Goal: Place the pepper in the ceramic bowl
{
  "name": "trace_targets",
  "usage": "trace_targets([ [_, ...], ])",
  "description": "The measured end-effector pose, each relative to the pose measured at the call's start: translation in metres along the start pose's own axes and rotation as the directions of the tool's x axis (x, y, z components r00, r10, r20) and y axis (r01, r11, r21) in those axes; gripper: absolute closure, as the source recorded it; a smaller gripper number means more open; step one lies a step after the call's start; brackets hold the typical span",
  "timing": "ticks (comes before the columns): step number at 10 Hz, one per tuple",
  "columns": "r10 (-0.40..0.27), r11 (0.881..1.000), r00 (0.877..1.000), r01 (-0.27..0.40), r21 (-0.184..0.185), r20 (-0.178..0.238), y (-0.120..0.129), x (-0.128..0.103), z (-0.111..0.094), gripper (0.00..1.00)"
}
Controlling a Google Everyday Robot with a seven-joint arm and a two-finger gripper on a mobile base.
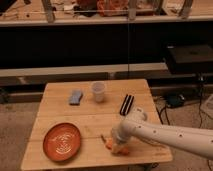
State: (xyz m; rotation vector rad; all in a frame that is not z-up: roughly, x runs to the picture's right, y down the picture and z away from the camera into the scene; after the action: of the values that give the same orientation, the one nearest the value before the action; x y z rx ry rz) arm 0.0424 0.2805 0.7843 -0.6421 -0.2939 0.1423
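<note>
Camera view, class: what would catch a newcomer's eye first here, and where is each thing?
The white arm reaches in from the right, its gripper down at the wooden table's front edge, right at the orange pepper. The orange-red ceramic bowl sits at front left, apart from the pepper. A translucent cup stands near the table's back edge.

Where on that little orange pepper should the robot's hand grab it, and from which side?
Probably across the thicker orange middle of the pepper, coming straight down from above: it lies flat on the wooden table, so only its top and sides are free. The hand is already low over it, near the table's front edge.
</note>
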Motion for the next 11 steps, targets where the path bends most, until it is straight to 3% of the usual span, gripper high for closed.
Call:
trace_targets([
  [4, -0.006, 1.0, 1.0, 0.006, -0.005, 0.0, 0.0, -0.002, 0.004, 0.94],
  [5, -0.008, 1.0, 1.0, 0.008, -0.004, 0.003, 0.0, -0.003, 0.004, 0.99],
  [8, -0.046, 0.999, 0.998, 0.046, 0.003, 0.037, -0.003, -0.026, -0.007, 1.0],
  [11, -0.134, 0.991, 0.984, 0.134, 0.013, 0.113, -0.005, -0.078, -0.03, 1.0],
])
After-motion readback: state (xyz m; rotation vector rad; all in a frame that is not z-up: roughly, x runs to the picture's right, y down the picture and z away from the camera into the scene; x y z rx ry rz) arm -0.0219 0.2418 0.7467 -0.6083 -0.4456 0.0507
